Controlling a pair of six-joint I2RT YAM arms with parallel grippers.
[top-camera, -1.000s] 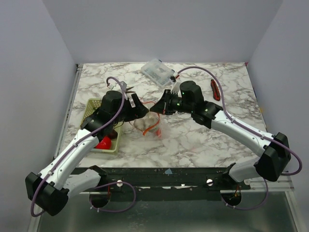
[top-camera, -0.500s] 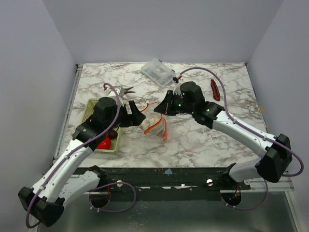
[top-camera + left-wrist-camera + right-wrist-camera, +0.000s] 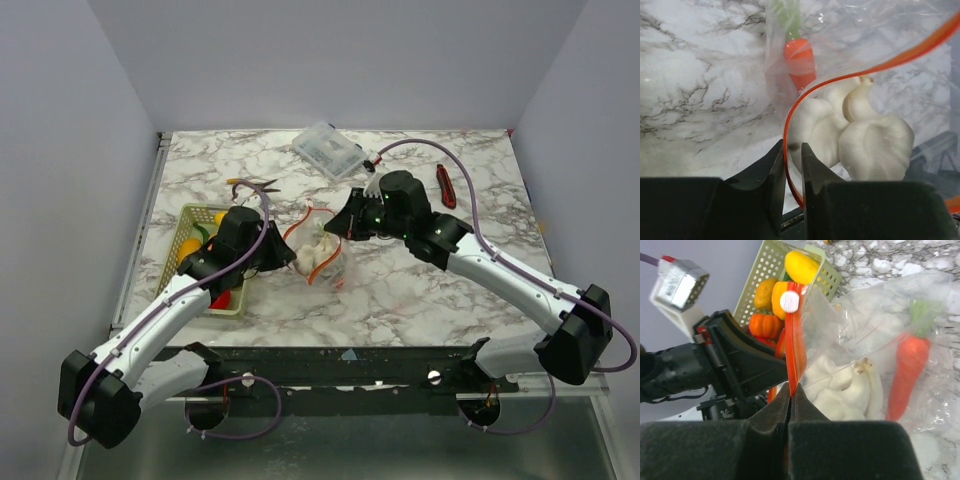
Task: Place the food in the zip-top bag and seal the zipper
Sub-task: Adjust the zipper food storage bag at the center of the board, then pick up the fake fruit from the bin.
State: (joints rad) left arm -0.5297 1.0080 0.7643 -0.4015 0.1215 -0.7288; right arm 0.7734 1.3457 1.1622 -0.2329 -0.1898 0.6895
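Observation:
The zip-top bag (image 3: 322, 255) lies mid-table with its mouth held up. White garlic (image 3: 875, 145) and an orange carrot (image 3: 800, 60) sit inside it. The red-orange zipper (image 3: 840, 80) curves down between my left gripper's (image 3: 793, 150) jaws. They stand narrow, with the strip against the left finger and a slim gap beside it. My right gripper (image 3: 791, 390) is shut on the zipper (image 3: 795, 340) at the far rim, below its white slider (image 3: 789, 301). From above, the left gripper (image 3: 290, 258) is at the bag's left side and the right gripper (image 3: 340, 225) at its upper right.
A pale green basket (image 3: 195, 225), left of the bag, holds a lemon (image 3: 801, 266), orange pieces and a red piece (image 3: 215, 297). Yellow-handled pliers (image 3: 250, 184) lie behind it. A clear lidded box (image 3: 328, 148) and a dark-red knife (image 3: 445, 185) sit at the back.
My left gripper lowered at the bag's left rim and narrowed from wide open around the zipper. The right gripper kept its grip, and the bag shifted slightly.

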